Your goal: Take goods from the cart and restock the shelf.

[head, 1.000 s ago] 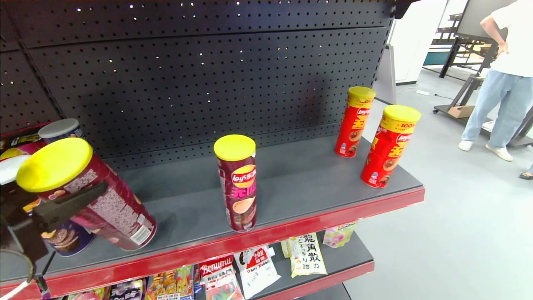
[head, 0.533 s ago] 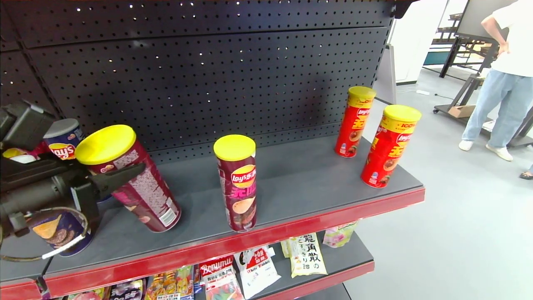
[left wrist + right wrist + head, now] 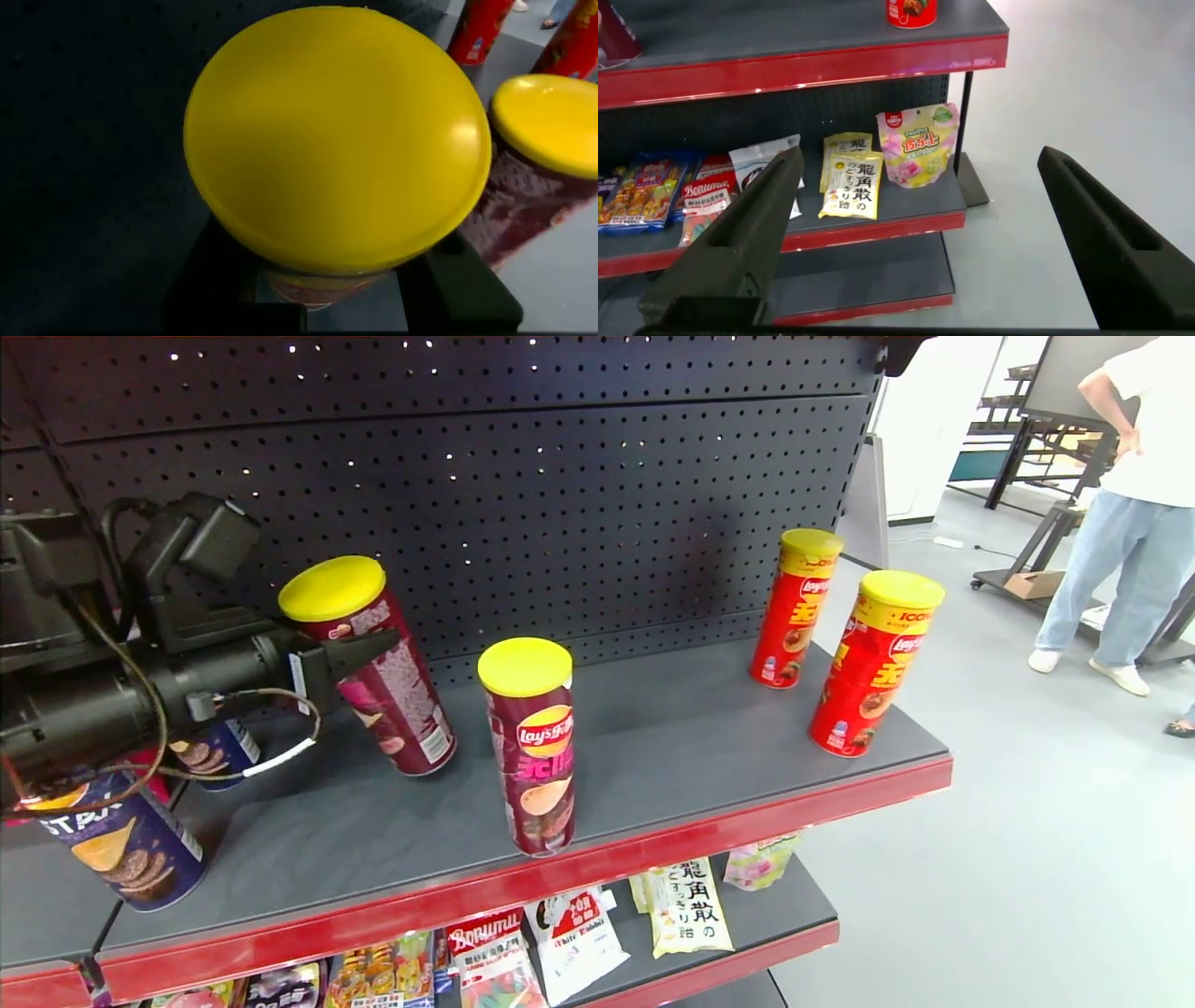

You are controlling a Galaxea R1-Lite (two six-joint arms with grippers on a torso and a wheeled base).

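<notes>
Mid-placement: holding the chip can [image 3: 397,705] tilted, clenched in the left gripper [image 3: 372,646], low over the shelf [image 3: 672,747] near the back panel, behind the standing can [image 3: 537,756]. Next, probably needs righting, lowering, then letting go. Idling with right gripper [image 3: 920,157] spread wide, empty.

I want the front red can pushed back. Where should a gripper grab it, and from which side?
Probably mid-body on the front red can, jaws across its round wall, coming from the aisle in front. It stands tall on its base near the shelf lip, the other red can behind it.
</notes>
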